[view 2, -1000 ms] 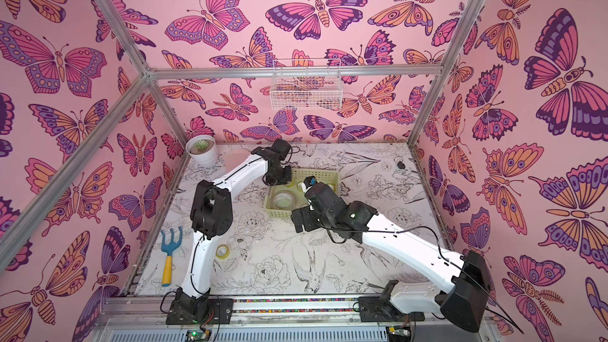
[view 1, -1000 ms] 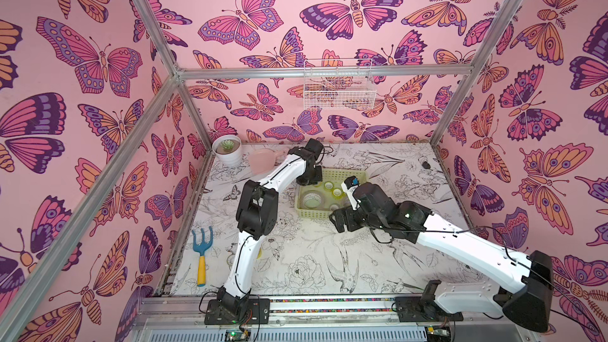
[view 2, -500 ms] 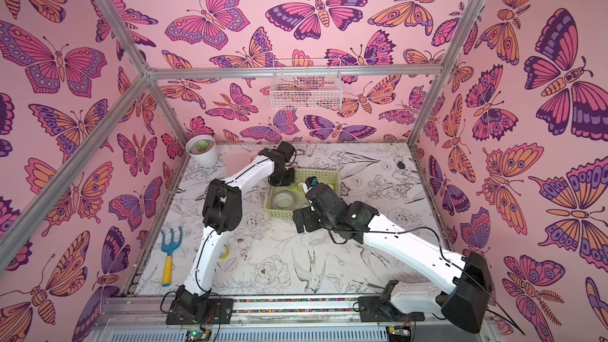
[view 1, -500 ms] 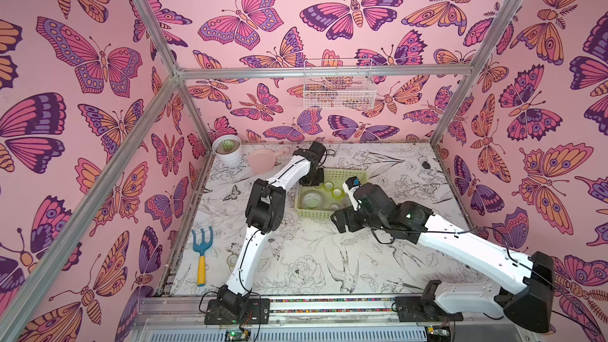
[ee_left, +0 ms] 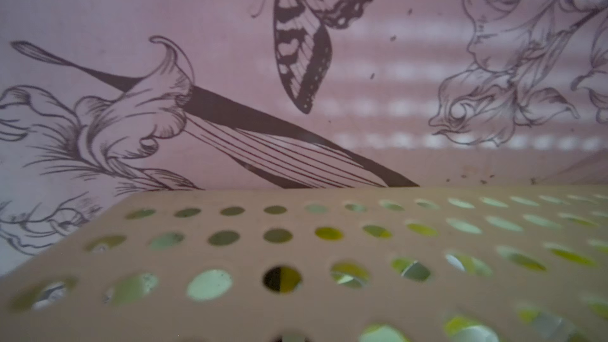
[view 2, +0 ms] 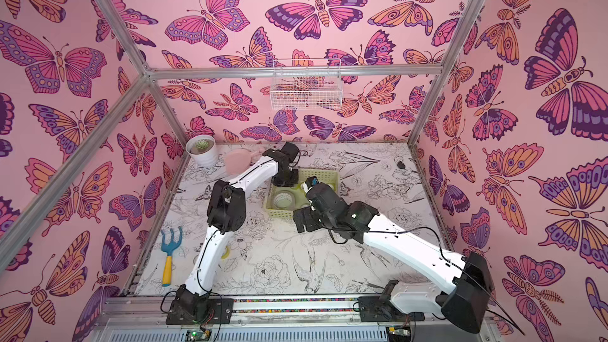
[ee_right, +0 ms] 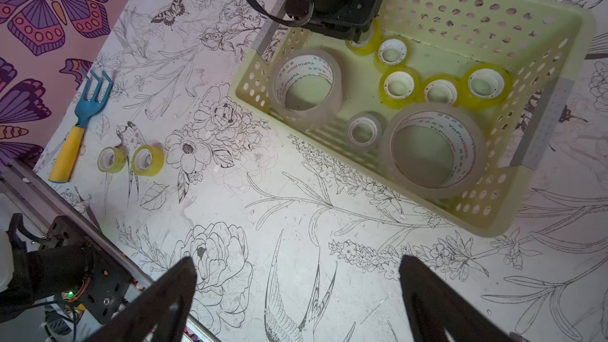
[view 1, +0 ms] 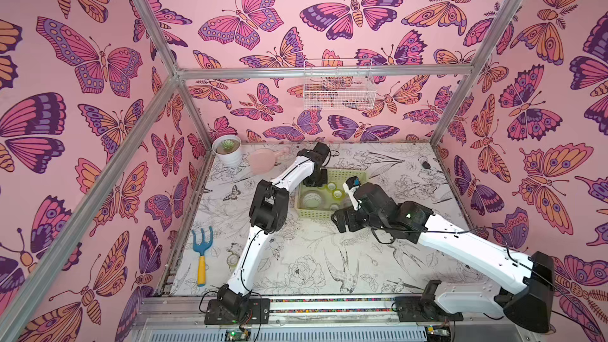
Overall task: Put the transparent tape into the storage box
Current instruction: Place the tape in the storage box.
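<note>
Jaws first: right gripper point(ee_right: 296, 294) is spread as wide as it goes, nothing between the fingers, only bare table point(ee_right: 296, 192) below. Other side, left gripper point(view 1: 315, 181) is stopped just short of closed. A small yellowish roll point(ee_right: 361, 44) sits right under it; can't tell if it is pinched or lying free.

The storage box point(view 1: 316, 214) sits just past table centre toward 12 o'clock. Inside are two big clear rolls point(ee_right: 304, 88) plus several small ones, all lying flat, so most of the job looks done. Two small rolls point(ee_right: 147, 160) are out on the table at 8 o'clock, side by side, next to the blue rake point(ee_right: 77, 129).

The left arm point(view 1: 253, 251) reaches long from its base, elbow high, wrist tipped down into the box's 11 o'clock corner. That is likely a drop spot clear of the big rolls. Its wrist camera shows only the perforated wall point(ee_left: 296, 251), no fingers.

The right arm point(view 1: 460, 245) is folded low, wrist off the box's 5 o'clock side, camera looking down. It is probably parked out of the way, or ready for the next pick.
</note>
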You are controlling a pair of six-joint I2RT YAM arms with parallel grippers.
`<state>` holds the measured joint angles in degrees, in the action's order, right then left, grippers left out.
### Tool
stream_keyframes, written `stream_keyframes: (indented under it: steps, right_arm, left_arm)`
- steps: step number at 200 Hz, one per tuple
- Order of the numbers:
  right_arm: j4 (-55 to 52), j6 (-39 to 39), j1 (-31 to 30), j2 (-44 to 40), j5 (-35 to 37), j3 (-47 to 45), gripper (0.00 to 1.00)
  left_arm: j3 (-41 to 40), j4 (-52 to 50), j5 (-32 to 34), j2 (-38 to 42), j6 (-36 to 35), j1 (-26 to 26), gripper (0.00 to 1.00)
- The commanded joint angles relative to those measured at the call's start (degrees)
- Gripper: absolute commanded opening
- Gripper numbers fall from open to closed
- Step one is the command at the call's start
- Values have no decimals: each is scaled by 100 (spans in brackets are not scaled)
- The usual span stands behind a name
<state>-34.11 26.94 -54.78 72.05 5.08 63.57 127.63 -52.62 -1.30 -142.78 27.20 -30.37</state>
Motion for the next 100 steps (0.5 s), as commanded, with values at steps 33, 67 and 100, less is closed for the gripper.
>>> stream_keyframes:
  steps: [33, 67, 100]
  right_arm:
    - [-86, -37, 43, 2, -16, -37, 99]
    - [-65, -14, 41, 2, -51, -55, 99]
    - [-92, 9, 42, -58, -26, -99, 99]
  left_arm:
    - [37, -275, -2, -245, -53, -136, 12]
    - [256, -275, -78, -353, 40, -202, 13]
    - [321, -275, -142, -445, 79, -240, 13]
